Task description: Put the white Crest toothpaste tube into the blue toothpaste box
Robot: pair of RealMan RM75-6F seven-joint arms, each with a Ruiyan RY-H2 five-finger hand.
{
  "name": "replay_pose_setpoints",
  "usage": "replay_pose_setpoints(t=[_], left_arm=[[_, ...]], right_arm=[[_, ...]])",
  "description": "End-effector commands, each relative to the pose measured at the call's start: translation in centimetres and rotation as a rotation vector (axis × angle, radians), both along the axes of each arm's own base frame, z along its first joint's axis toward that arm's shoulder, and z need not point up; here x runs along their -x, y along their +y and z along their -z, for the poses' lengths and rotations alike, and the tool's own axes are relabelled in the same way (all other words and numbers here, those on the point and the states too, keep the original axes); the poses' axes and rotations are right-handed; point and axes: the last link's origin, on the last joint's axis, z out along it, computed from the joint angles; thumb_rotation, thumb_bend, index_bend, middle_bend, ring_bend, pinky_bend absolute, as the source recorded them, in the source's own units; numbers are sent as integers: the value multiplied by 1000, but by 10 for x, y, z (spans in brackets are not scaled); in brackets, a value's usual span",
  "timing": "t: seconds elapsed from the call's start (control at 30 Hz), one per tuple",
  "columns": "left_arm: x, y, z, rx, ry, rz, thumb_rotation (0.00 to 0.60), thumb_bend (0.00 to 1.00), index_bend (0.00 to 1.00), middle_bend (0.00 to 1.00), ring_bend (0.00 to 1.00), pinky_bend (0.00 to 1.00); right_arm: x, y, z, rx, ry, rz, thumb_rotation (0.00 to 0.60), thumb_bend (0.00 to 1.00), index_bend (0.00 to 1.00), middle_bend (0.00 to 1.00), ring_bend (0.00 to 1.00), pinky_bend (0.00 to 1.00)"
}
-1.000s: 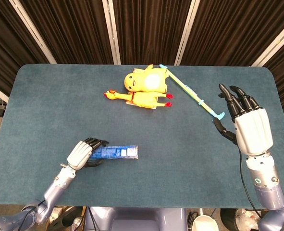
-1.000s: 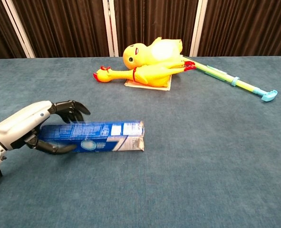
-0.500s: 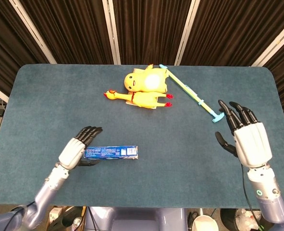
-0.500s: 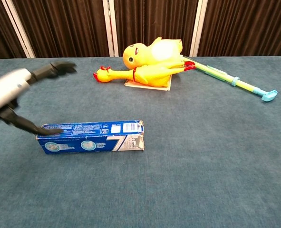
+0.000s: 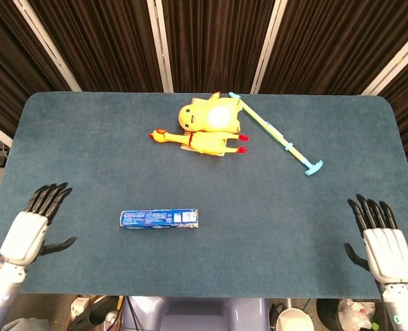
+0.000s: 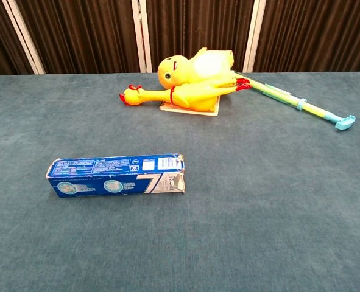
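The blue toothpaste box point(image 5: 159, 219) lies flat on the teal table, lengthwise left to right; in the chest view the blue toothpaste box point(image 6: 115, 175) shows a torn flap at its right end. No white toothpaste tube shows outside it. My left hand point(image 5: 31, 229) hovers at the table's front left edge, fingers spread, holding nothing, well left of the box. Over the front right edge is my right hand point(image 5: 382, 244), also spread and empty. The chest view shows neither hand.
A yellow plush duck point(image 5: 209, 116) and a yellow rubber chicken point(image 5: 198, 141) lie at the back centre. A long yellow-green and blue toothbrush-like stick point(image 5: 275, 134) lies to their right.
My left hand let go of the box and pulled back to the front left edge. My right hand drew back from near the stick to the front right edge. The box stays put.
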Motion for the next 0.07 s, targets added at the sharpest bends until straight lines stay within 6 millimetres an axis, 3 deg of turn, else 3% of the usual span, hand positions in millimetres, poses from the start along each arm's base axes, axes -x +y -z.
replay_pose_setpoints(t=[0.03,0.07], left_arm=[[18,-17,-7,6,68,-31,600,173,0,0,10,0],[21,-19,-9,1,80,-29,600,172,0,0,10,0]], right_arm=[[18,21,1,31,-19,25,600,309,0,0,0,0],[21,26,1,41,-19,20,600,309,0,0,0,0]])
